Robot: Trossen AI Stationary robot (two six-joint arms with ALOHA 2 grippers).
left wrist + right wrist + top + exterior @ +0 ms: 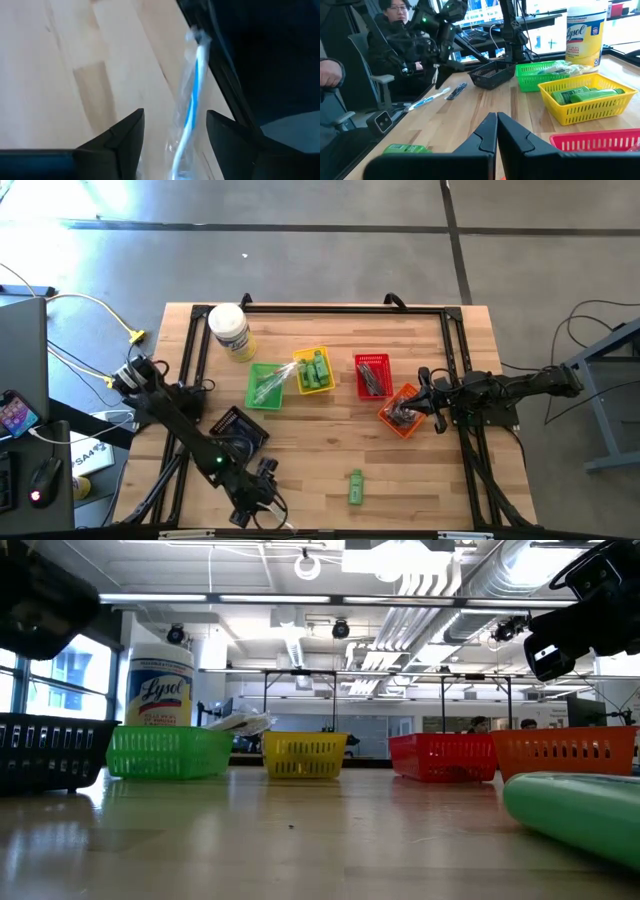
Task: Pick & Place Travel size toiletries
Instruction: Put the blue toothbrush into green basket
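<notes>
**Left gripper spread over wrapped stick at table's near edge**

The left gripper (243,515) is seen low at the near edge of the table (330,445); its fingers (122,135) are held apart, and a clear-wrapped stick with a blue core (192,107) is seen lying on the wood between them, not clamped; a short dark item (456,90) is noted just beside that stick (427,101) in the right wrist view. The right gripper (428,393) is placed over the orange basket (400,412), its fingers pressed together with nothing between them. Green tubes (317,371) are observed in the yellow basket (312,372); clear-wrapped items (270,383) are noted in the green basket (264,386); dark items (373,375) are seen in the red basket (372,375). One green tube (355,487) is found lying loose on the wood, well apart from the baskets. A black basket (237,430) is seen near the left arm; a white wipes canister (231,332) lies at the far left.
</notes>
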